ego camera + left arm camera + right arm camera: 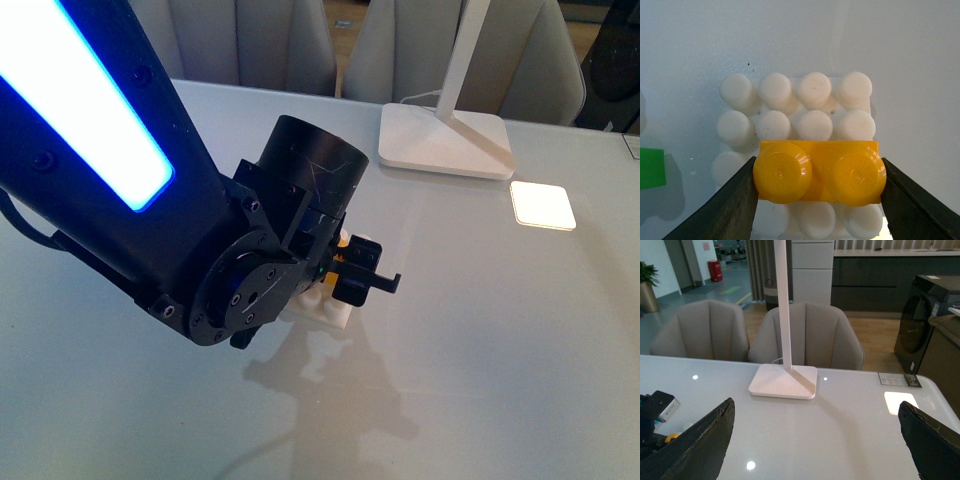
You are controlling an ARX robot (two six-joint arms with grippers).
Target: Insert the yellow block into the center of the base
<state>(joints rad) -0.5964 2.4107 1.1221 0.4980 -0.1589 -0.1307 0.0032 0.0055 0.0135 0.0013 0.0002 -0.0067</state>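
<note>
My left gripper [819,175] is shut on the yellow block [819,171], one black finger on each short end, studs facing the camera. The block hangs over the white base [805,107], covering its third stud row; whether it touches the studs I cannot tell. In the front view the left arm hides most of the base [335,314], and only a sliver of the yellow block [343,240] shows by the left gripper [350,275]. My right gripper [815,440] is open and empty above the table, its fingers [700,440] wide apart.
A green brick [651,167] lies on the table beside the base. A white lamp foot [445,140] with its slanted stem stands at the back, also in the right wrist view [784,381]. A bright light patch [542,204] lies to its right. Chairs stand behind the table.
</note>
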